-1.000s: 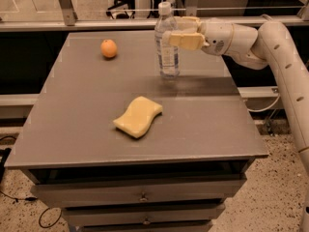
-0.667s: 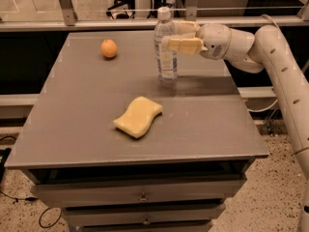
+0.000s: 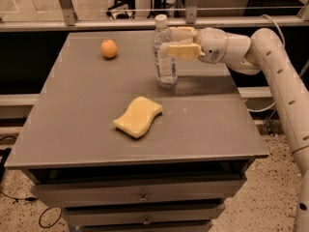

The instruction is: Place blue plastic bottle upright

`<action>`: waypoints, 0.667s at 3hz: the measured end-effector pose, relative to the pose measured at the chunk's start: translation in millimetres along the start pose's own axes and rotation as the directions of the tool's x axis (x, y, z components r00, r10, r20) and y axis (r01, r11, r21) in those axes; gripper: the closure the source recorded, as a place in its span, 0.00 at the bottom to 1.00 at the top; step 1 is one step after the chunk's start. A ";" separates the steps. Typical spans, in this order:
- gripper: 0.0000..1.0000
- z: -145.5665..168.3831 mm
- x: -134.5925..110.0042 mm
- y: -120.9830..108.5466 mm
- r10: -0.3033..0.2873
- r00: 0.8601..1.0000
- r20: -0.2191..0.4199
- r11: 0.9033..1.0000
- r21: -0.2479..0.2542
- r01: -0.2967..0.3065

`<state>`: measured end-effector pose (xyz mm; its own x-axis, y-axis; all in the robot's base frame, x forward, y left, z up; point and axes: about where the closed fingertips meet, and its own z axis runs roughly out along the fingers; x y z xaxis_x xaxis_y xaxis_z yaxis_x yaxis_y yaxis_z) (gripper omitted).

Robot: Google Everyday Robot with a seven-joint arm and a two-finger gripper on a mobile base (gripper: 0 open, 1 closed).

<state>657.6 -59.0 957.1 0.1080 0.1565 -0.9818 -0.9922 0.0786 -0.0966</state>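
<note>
The blue plastic bottle (image 3: 166,69) is clear with a white cap and a pale label. It stands upright on the grey table (image 3: 87,110), right of centre toward the back. My gripper (image 3: 165,40) reaches in from the right and is opening around the bottle's upper part. One cream finger (image 3: 182,51) lies in front of the bottle and the other (image 3: 181,32) behind it. The bottle's base looks to be resting on the tabletop.
An orange fruit (image 3: 109,48) sits at the back left of the table. A yellow sponge (image 3: 139,116) lies in the middle, in front of the bottle. A metal rail (image 3: 96,24) runs behind the table. Drawers (image 3: 142,196) are below the front edge.
My gripper has moved the bottle slightly left and down toward the tabletop. The bottle has stayed upright. The orange and the sponge have not moved.
</note>
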 end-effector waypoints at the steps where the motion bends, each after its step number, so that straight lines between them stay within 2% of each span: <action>1: 0.51 0.5 3.4 1.1 0.000 1.000 -0.009 1.000 -0.008 0.000; 2: 0.28 -0.1 7.5 2.1 0.007 1.000 -0.019 1.000 -0.007 -0.007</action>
<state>656.4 -57.7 949.5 0.0997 0.1387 -0.9853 -0.9934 0.0705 -0.0905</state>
